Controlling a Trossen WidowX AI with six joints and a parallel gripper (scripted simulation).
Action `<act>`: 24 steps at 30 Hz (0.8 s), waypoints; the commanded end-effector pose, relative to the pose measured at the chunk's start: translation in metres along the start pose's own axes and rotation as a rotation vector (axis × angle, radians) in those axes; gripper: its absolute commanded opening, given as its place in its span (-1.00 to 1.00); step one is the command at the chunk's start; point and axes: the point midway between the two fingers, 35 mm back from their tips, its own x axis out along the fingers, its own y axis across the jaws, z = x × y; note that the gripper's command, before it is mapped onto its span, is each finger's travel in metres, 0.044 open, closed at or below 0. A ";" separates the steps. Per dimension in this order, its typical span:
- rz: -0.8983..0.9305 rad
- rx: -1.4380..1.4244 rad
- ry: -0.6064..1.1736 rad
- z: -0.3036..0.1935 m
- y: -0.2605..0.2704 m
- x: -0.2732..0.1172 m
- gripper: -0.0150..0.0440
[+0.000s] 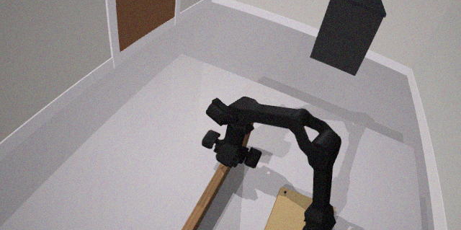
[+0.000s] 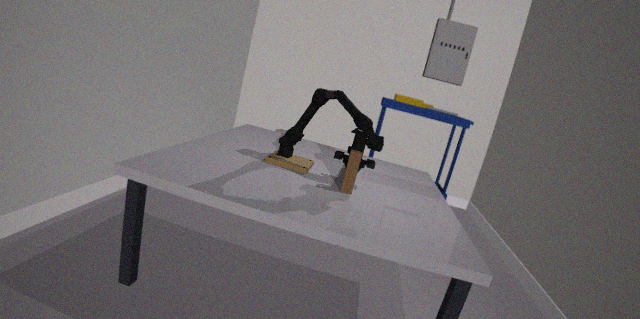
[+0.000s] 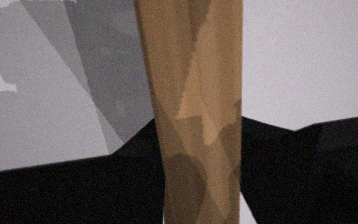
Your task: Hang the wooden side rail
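While the black arm point(image 1: 274, 114) point(image 2: 327, 94) arches up from its wooden base board point(image 1: 284, 213) point(image 2: 287, 163) and bends down again, its gripper point(image 1: 230, 154) point(image 2: 355, 158) point(image 3: 186, 118) pinches the wooden rail point(image 1: 210, 194) point(image 2: 351, 174) point(image 3: 200, 75) — over the table point(image 1: 144, 143) point(image 2: 280, 209).

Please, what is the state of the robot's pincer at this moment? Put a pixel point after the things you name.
Pincer point(image 1: 230, 163) point(image 2: 354, 159) point(image 3: 186, 118): closed on the wooden rail point(image 1: 207, 199) point(image 2: 352, 174) point(image 3: 200, 65), one finger on each side.

wooden side rail point(image 1: 207, 198) point(image 2: 352, 173) point(image 3: 197, 75) | brown, grained, straight | clamped near one end | running diagonally in top view
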 end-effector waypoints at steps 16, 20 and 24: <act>-0.004 -0.005 0.007 -0.003 -0.001 -0.003 -0.49; -0.004 -0.005 0.007 -0.003 -0.001 -0.003 -0.49; -0.004 -0.005 0.007 -0.004 -0.002 -0.003 -0.49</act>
